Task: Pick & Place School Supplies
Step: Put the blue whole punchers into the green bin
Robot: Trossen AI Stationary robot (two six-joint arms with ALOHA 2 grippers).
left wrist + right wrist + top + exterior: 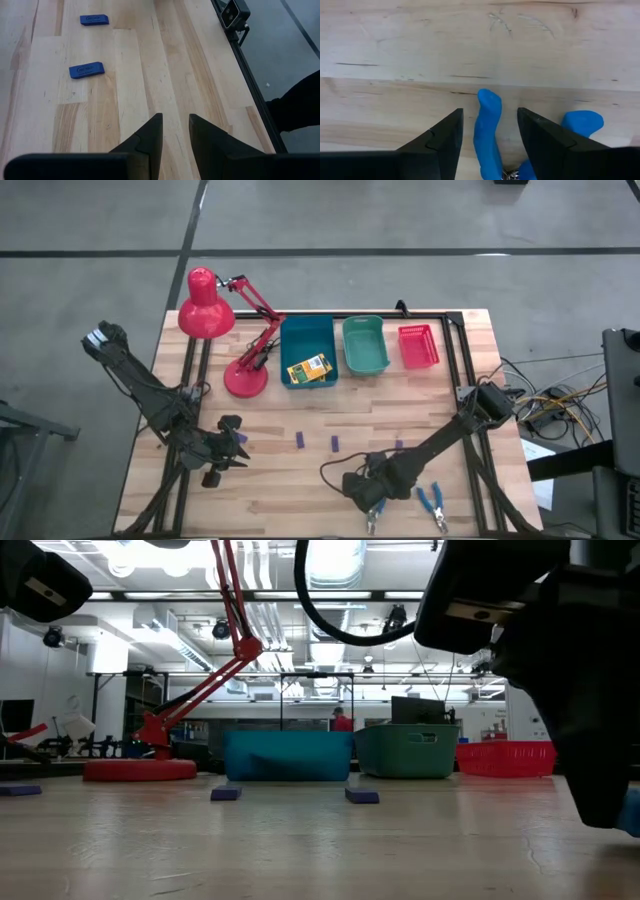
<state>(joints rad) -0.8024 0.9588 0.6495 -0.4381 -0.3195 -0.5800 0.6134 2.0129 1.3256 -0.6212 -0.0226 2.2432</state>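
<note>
The right gripper (487,142) hangs low over a blue-handled tool (489,132) near the table's front edge, well forward of the teal bin (364,345) — fingers about half open, one handle between them, not yet clamped. A second blue-handled tool (433,505) lies just beside. The left gripper (175,135), fingers slightly parted and holding nothing, waits near a purple eraser (86,70). A crayon box (308,369) sits in the blue bin (306,332) beside the teal one.

setting: robotics lab or industrial workshop hall. evidence: wooden worktable (300,480) with a black metal frame (455,355), standing on a grey concrete floor (400,220) marked with lines; exposed ducts (290,630) and strip lighting overhead; shelving and equipment beyond the table; loose cables (555,405) beside it; a person in red (342,720) far back.
</note>
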